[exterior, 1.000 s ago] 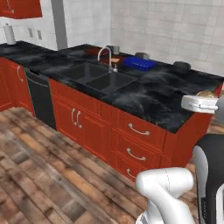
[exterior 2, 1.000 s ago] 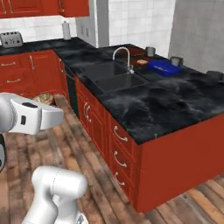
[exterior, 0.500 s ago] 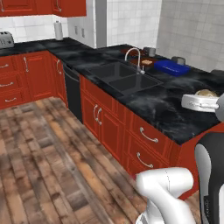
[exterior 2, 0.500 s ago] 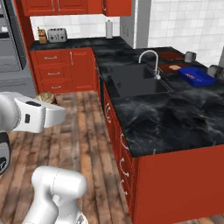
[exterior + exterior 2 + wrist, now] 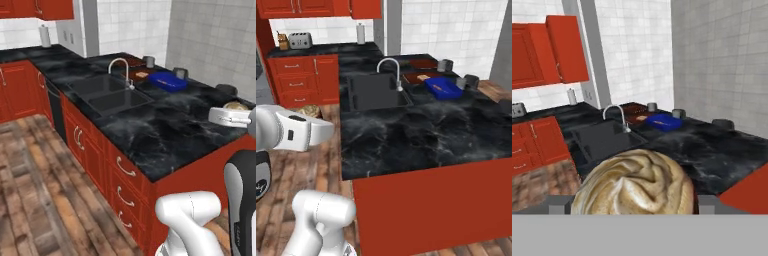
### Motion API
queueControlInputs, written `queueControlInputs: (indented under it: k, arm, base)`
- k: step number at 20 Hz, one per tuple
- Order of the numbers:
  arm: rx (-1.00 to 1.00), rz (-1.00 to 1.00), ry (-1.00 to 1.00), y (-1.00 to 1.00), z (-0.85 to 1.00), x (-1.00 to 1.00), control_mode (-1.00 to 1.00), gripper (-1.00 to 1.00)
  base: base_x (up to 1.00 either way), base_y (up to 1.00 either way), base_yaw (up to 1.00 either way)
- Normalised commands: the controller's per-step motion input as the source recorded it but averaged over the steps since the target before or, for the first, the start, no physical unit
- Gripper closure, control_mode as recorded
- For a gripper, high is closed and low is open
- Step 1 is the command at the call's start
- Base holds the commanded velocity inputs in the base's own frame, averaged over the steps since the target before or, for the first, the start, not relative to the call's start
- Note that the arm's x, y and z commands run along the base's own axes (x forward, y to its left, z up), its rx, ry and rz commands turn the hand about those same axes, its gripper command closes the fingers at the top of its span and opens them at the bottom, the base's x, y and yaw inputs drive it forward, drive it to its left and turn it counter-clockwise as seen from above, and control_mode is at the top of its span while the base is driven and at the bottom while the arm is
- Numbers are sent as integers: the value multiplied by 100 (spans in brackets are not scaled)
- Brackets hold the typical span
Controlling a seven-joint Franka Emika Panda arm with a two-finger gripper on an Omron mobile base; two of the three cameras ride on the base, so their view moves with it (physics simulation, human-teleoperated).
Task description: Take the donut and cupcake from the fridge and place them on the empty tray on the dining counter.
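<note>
Hand view: cupcake (image 5: 634, 185) in claw, cream top facing camera.

A chrome faucet (image 5: 387, 70) stands at the sink's (image 5: 375, 93) three o'clock edge; a blue tray (image 5: 442, 87) lies at its three o'clock; a toaster (image 5: 300, 40), perhaps, sits at ten o'clock.

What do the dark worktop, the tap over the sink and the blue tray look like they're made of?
The dining counter looks like polished black marble or a stone imitation: pale veins run through a faintly glossy surface. The tap looks like brushed or chromed metal, silvery grey with soft highlights. The blue tray seems plastic, judging by its flat, saturated colour and raised rim, though painted metal can't be ruled out.
</note>
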Motion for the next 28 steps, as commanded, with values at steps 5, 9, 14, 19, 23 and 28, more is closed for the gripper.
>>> queueControlInputs:
  k: [5,9,14,19,23,28]
  arm:
    - [0,0,0,0,0,0,100,100]
    - [0,0,0,0,0,0,100,100]
    - [0,0,0,0,0,0,100,100]
    - [0,0,0,0,0,0,100,100]
    - [0,0,0,0,0,0,100,100]
    - [0,0,0,0,0,0,100,100]
  base:
    - [0,-100,0]
    - [2,-100,0]
    - [8,-100,0]
    - [12,-100,0]
    - [16,-100,0]
    - [19,-100,0]
